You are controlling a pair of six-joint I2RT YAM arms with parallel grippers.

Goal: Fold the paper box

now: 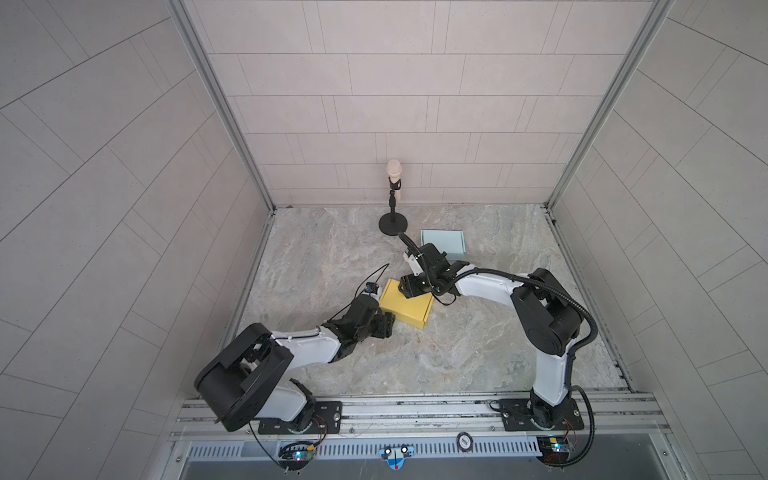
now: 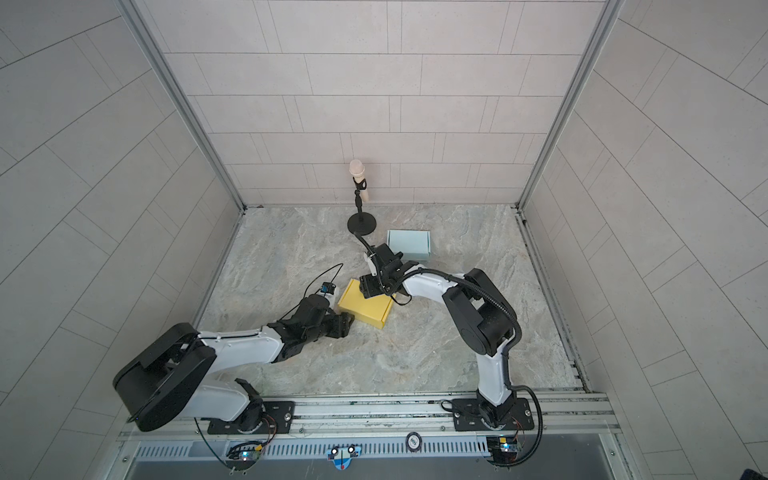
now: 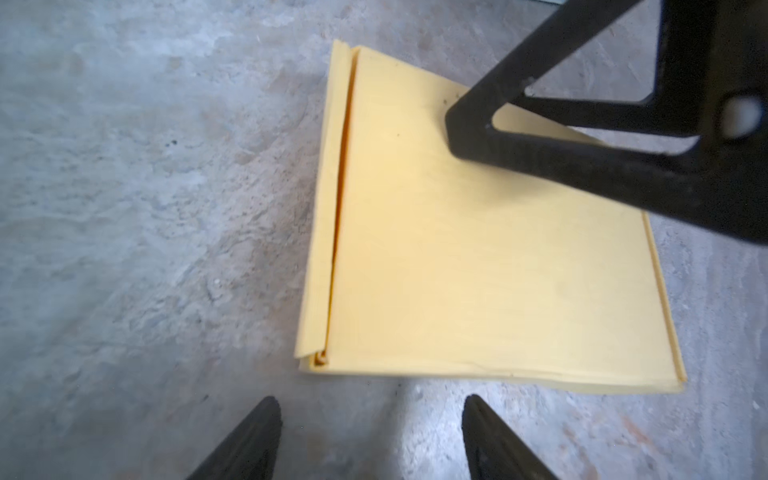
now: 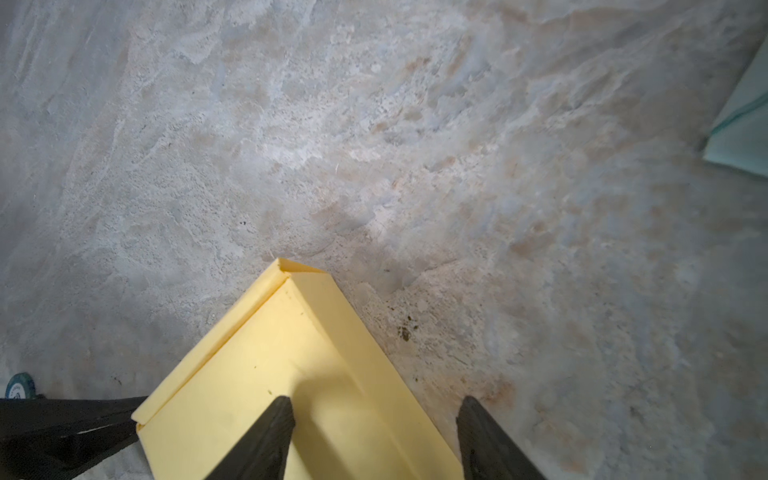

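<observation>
Seen in both top views: near the middle of the grey marble-patterned worktop (image 1: 332, 257) (image 2: 291, 257), a flat yellow paper box (image 1: 409, 309) (image 2: 368, 309), lid down. At its corner toward the worktop's near left, the black left gripper (image 1: 388, 322) (image 2: 347, 322), just beside the cardboard; contact not clear from here. Over the box's far side, the black right gripper (image 1: 409, 286) (image 2: 370, 286), reaching in from the right. By the far edge, a pale blue paper box (image 1: 442, 243) (image 2: 409, 243), and beside it a beige microphone (image 1: 394, 170) (image 2: 356, 168) on a round black stand.

Left wrist view: left gripper (image 3: 370, 415) with its fingertips spread, only bare worktop between them, nothing gripped. Yellow paper box (image 3: 478, 270) just beyond the tips, apart from them; a narrow slit along one side of the lid. One black finger (image 3: 540, 166) of the right gripper down on the lid.

Right wrist view: right gripper (image 4: 376, 419) with its jaws parted, clasping nothing; one fingertip over the lid of the yellow paper box (image 4: 270, 374), its partner past the box's side, above the worktop. Corner of the pale blue paper box (image 4: 739, 137) well apart.
</observation>
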